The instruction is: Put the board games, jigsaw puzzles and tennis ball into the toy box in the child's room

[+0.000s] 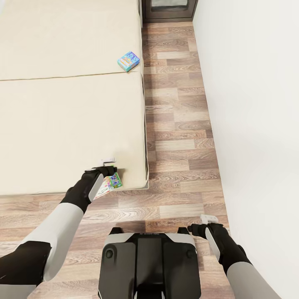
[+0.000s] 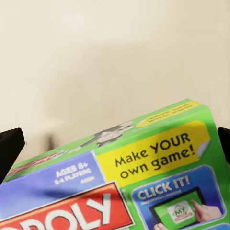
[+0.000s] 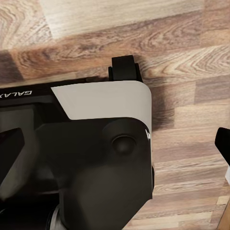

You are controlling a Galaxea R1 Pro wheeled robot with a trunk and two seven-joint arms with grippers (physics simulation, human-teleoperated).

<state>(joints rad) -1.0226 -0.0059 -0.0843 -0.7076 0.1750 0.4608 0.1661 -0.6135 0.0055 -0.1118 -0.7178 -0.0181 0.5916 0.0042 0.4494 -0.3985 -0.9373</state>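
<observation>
So the left tool (image 1: 104, 172) is open over a green Monopoly board game box (image 1: 110, 183), right at the near corner of the big cream-coloured bed (image 1: 62, 124). In the left wrist view the box (image 2: 139, 177) sits between the two black fingers (image 2: 9, 146), one at each edge of the picture, and you can read "Make YOUR own game!" and "CLICK IT!" on the lid, plus part of the red Monopoly logo. The box is tilted, with the cream mattress behind it.

The second one, a small blue and yellow board game box (image 1: 128, 61), is lying flat on the bed further up, close to the mattress edge on the floor side and just past the seam across the bedding.

The right tool (image 1: 206, 227) hangs low beside the robot's black and white base (image 1: 149, 261), over the wood plank floor (image 1: 178, 124). In the right wrist view its dark fingers (image 3: 17, 153) sit wide apart with nothing between them, just the base (image 3: 100, 143) and floorboards underneath.

A plain white wall (image 1: 253, 104) runs along the right side, and there's a dark cabinet (image 1: 168, 10) at the far end of the strip of floor.
</observation>
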